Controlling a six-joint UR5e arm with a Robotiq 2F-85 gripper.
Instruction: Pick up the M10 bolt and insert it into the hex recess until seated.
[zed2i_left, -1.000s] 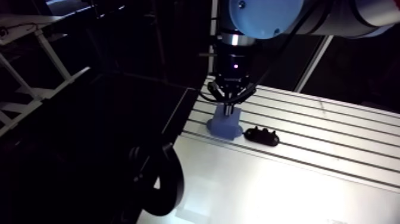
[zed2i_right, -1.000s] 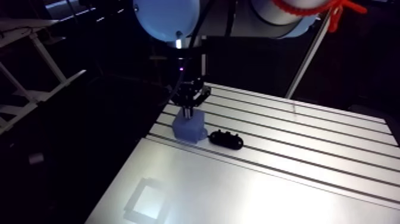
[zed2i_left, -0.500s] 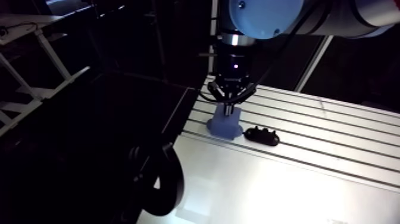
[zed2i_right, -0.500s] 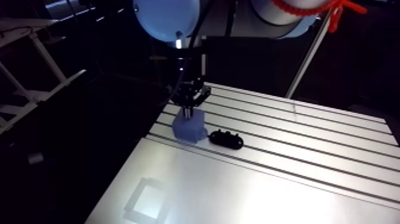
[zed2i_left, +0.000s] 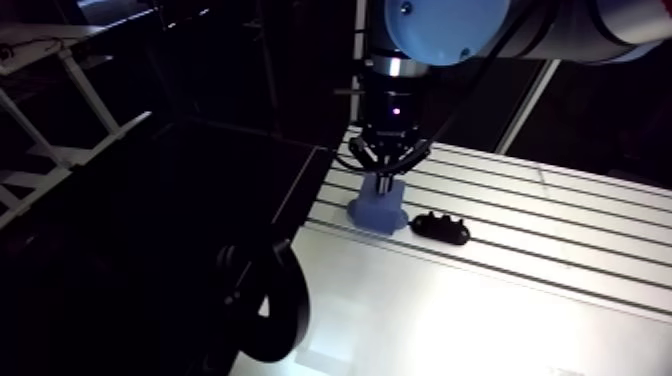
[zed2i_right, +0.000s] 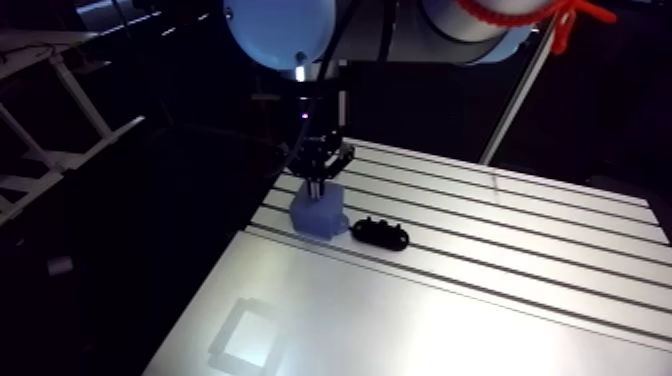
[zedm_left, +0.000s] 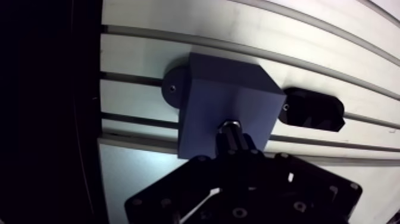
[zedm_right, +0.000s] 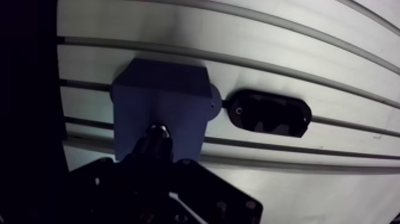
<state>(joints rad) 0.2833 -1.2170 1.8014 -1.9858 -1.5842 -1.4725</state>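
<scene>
The M10 bolt (zedm_left: 231, 126) stood end-down on the top face of the blue block (zedm_left: 208, 98), its bright end showing as a small ring against the block near the middle of that face. The hex recess itself could not be seen, since the bolt and the dark fingers covered that spot. The gripper (zedm_left: 236, 146) was clenched around the bolt, its two fingers drawn in tight on the shank directly above the block. Compared with the earlier arm views, almost nothing had changed: the gripper hung at the same spot over the block and at what looked like the same height, and the block had not shifted on the slotted table (zedm_left: 250, 36). That stillness suggested the bolt was either meeting resistance at the mouth of the recess or going down too slowly to show, so seating was probably not finished. How deep the bolt sat could not be told from the wrist view. Just beside the block, apart from it, lay a black oblong fixture (zedm_left: 313, 110) across one of the table's slots; it too had not moved. A small round tab (zedm_left: 172, 88) with a hole stuck out from the block's base on the side away from that fixture.
</scene>
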